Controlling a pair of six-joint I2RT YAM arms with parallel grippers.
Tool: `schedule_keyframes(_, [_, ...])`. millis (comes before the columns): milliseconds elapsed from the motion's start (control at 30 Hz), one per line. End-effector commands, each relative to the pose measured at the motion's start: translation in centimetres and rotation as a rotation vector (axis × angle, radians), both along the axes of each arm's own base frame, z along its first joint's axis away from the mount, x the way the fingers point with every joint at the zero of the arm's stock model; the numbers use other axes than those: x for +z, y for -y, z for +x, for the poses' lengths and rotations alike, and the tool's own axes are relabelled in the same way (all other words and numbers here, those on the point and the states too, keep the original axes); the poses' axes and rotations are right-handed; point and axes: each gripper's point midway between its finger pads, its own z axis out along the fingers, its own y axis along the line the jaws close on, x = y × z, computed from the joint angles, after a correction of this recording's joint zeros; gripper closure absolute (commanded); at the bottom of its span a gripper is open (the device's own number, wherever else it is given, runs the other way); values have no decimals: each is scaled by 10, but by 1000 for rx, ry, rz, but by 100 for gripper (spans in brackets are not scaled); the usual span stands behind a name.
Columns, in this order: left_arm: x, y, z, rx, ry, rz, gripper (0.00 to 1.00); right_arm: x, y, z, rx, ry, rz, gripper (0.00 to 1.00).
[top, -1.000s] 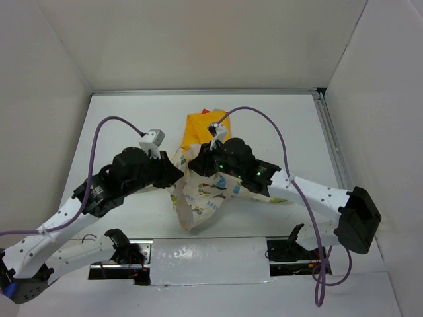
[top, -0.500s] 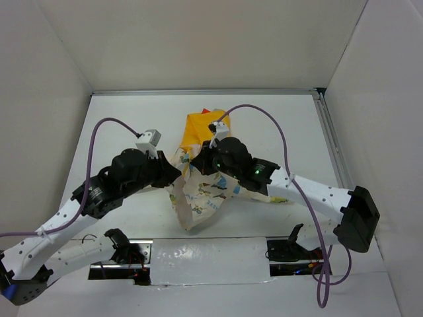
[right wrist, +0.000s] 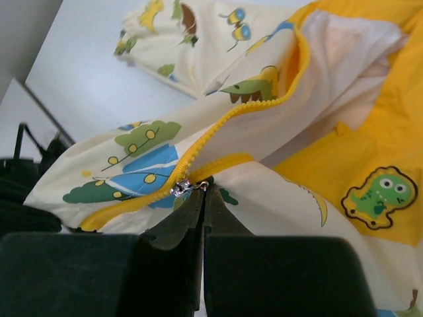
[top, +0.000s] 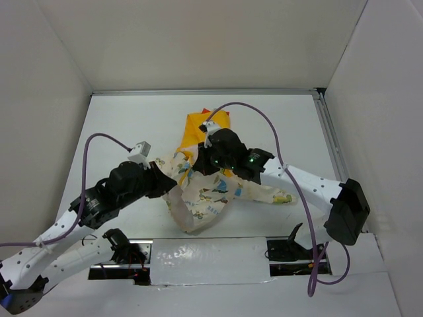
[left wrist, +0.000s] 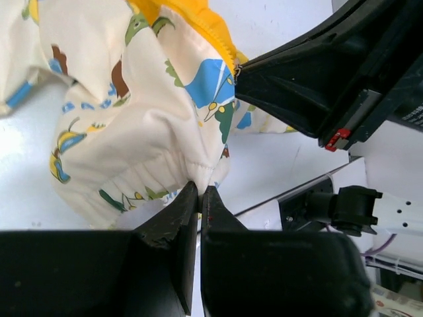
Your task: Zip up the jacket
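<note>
Left tool (left wrist: 200, 191) sits at jacket (top: 210, 193) hem (left wrist: 132, 186), right tool (right wrist: 202, 191) at its zipper (right wrist: 231, 117).

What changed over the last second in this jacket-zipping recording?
The right gripper closed on the zipper pull of the jacket. The left gripper drew back toward the near left, pulling the hem with it, so the jacket stretched flatter and a sleeve now lies uncovered on the right. Unchanged: the left gripper still pinches the hem, and the yellow hood stays at the far side.

No legible text or labels.
</note>
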Motion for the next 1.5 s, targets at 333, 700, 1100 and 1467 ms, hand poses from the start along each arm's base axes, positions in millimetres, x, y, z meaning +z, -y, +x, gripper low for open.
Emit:
schedule_keyframes(333, [-43, -40, -54, 150, -331, 3, 100, -51, 91, 71, -44, -2, -408, 100])
schedule_keyframes(700, [-64, -45, -50, 226, -399, 67, 100, -64, 17, -35, 720, -40, -252, 100])
schedule_keyframes(1100, [-63, -78, -62, 436, -459, 21, 100, -102, 53, 56, 590, -118, -479, 100])
schedule_keyframes(1467, [-78, -106, -73, 664, -590, 122, 100, -89, 73, 92, 382, -73, -422, 100])
